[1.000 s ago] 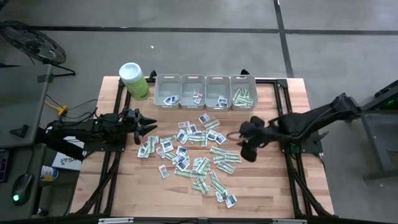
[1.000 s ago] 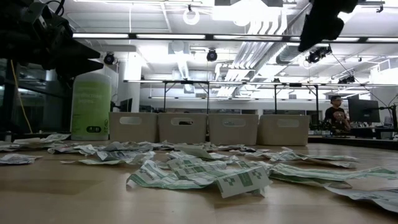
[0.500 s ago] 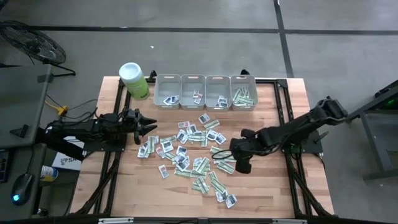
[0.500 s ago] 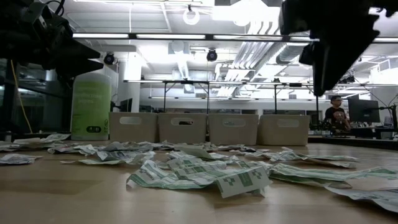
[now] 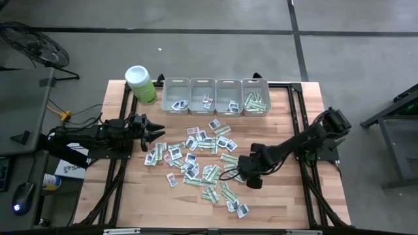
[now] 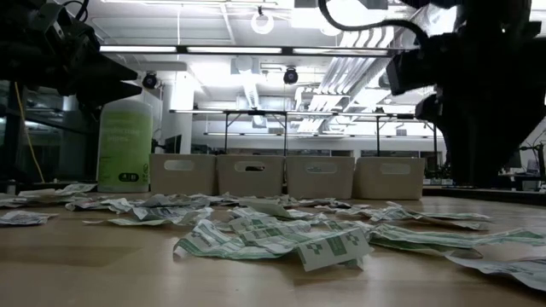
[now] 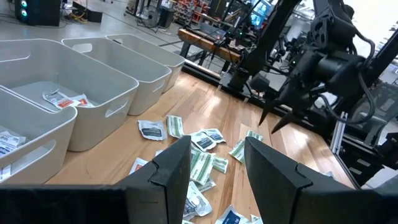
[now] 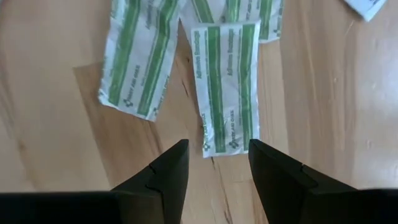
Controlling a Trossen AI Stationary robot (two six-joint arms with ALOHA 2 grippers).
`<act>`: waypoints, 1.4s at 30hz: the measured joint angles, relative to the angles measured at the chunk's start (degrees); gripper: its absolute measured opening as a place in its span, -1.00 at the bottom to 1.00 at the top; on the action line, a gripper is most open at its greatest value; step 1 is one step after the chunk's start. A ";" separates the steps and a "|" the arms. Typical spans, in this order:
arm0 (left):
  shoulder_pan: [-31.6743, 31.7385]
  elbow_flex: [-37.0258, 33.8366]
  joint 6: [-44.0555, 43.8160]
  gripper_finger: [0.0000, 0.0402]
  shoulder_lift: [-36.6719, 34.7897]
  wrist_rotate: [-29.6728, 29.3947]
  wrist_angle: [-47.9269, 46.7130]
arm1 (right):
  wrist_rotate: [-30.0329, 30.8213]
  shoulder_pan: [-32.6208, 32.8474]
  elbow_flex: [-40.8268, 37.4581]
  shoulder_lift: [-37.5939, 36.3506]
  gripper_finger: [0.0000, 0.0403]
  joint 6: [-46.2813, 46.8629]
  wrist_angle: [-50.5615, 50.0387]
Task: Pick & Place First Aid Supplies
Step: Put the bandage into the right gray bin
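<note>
A green-striped packet (image 8: 225,84) lies flat on the counter (image 5: 287,196) at the right edge of the scattered supplies (image 5: 199,160), just ahead of the right gripper (image 8: 214,163), whose fingers are spread and empty above it. Another strip (image 8: 138,59) lies just beside, its far end seeming to overlap, so a pinch may lift two, or slide off thin paper lying flat. The left gripper (image 5: 157,135), also spread, waits near the pile's left edge. In the low view the right arm hangs above the packets; bin (image 5: 256,96) contents are partly hidden
</note>
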 joint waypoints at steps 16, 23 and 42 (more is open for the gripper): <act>-0.02 -0.01 0.00 -0.25 -0.02 0.02 0.00 | 2.03 0.24 0.02 5.42 -0.20 0.00 0.91; 0.00 0.00 -0.01 -0.25 -0.01 0.00 0.00 | 0.84 0.22 0.02 5.66 -0.20 -0.72 3.21; 0.00 0.01 -0.02 -0.25 -0.02 0.02 0.00 | -3.26 -1.20 -8.00 4.85 -0.26 2.55 14.46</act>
